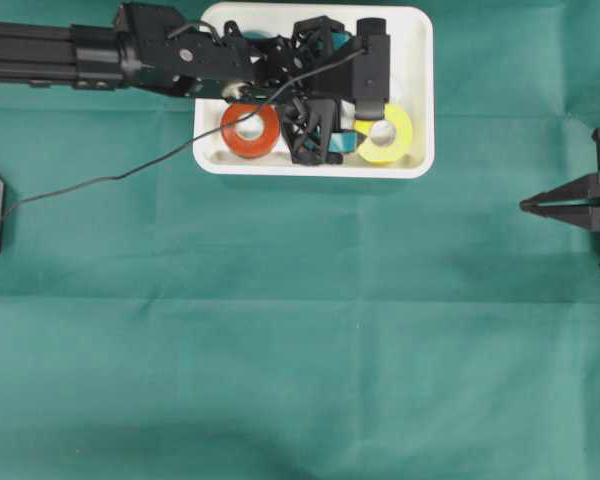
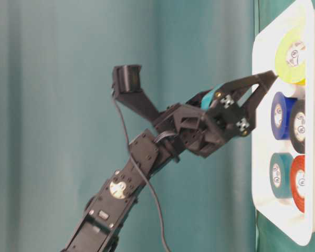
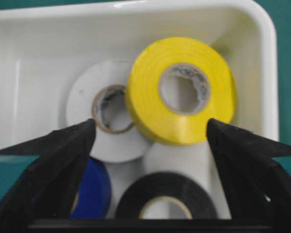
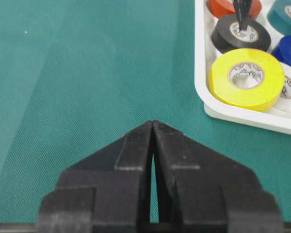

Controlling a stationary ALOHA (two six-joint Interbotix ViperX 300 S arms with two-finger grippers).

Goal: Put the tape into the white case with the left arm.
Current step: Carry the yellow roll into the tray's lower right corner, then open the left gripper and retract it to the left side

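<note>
The white case (image 1: pixel 425 90) sits at the back of the green cloth. Inside it lies a yellow tape roll (image 1: pixel 400 143), tilted with one edge resting on a white roll (image 3: pixel 82 104). My left gripper (image 1: pixel 352 95) hovers over the case, open, its fingertips (image 3: pixel 85 133) either side of the yellow tape (image 3: pixel 150 92) and apart from it. Nothing is between the fingers. In the table-level view the left gripper (image 2: pixel 260 97) points into the case (image 2: pixel 262 52) beside the yellow roll (image 2: pixel 286 65). My right gripper (image 1: pixel 526 206) rests shut at the right edge.
Other rolls fill the case: red (image 1: pixel 265 140), black (image 3: pixel 165 187), blue (image 3: pixel 94 189) and a teal one (image 4: pixel 281 19). A thin black cable (image 1: pixel 130 172) trails from the left arm across the cloth. The right gripper (image 4: pixel 152 124) stands over bare cloth, short of the case rim (image 4: pixel 200 73).
</note>
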